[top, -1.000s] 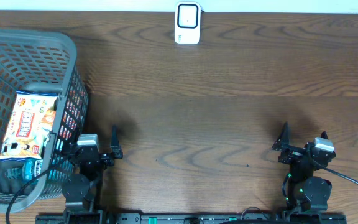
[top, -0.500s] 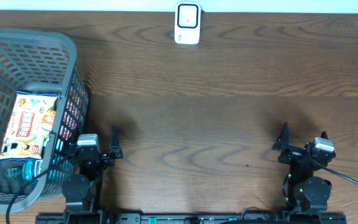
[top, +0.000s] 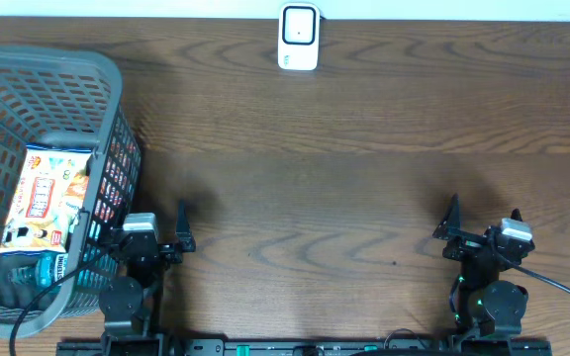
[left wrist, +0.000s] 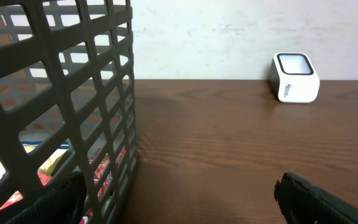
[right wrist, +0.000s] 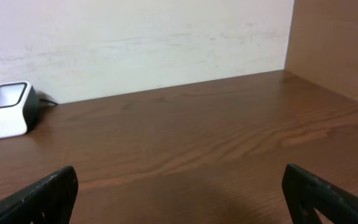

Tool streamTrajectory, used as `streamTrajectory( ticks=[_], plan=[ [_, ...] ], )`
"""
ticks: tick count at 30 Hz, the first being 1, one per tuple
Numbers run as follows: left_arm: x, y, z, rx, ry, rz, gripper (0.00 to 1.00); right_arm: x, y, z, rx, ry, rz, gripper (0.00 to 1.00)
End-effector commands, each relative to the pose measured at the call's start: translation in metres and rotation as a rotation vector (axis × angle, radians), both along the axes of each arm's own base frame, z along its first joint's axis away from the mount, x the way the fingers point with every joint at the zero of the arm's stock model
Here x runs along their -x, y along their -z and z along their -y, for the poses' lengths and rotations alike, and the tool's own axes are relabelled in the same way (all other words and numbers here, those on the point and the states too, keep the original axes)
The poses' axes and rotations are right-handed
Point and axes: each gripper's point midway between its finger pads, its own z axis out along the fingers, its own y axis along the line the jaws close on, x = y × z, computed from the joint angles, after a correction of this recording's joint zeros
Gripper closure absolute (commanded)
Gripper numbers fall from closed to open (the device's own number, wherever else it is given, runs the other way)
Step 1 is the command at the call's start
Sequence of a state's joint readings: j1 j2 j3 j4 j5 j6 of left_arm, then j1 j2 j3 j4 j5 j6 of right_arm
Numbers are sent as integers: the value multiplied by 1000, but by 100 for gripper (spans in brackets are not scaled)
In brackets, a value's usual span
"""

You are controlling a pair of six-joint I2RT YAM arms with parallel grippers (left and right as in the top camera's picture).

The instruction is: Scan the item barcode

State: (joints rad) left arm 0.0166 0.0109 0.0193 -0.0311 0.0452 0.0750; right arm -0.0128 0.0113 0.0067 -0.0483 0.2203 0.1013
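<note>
Snack pack (top: 46, 198) lies in basket (top: 117, 89), left edge of frame, untouched. Scanner (top: 298, 37) top centre, window facing the arms for presenting. Left end effector (top: 153, 237) and right end effector (top: 483, 232) parked at bottom, fingers apart, empty.

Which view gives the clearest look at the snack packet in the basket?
Overhead: the snack packet lies inside the grey basket, its printed front visible from above, one edge behind the basket's rim. The left wrist view catches only coloured slivers through the mesh. The right wrist view does not show it.
</note>
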Motion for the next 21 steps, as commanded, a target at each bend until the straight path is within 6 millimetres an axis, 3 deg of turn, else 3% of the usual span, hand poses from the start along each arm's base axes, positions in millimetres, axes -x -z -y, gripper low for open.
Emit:
streamTrajectory(
  ticks=[1, 12, 21],
  plan=[
    [1, 16, -5, 5, -31, -48, 2, 0, 1, 1, 9, 3, -3, 1],
    [1, 15, -6, -4, -38, -47, 2, 0, 1, 1, 9, 3, -3, 1],
    [1, -40, 10, 94, 56, 120, 2, 0, 1, 1, 9, 3, -4, 1]
  ],
)
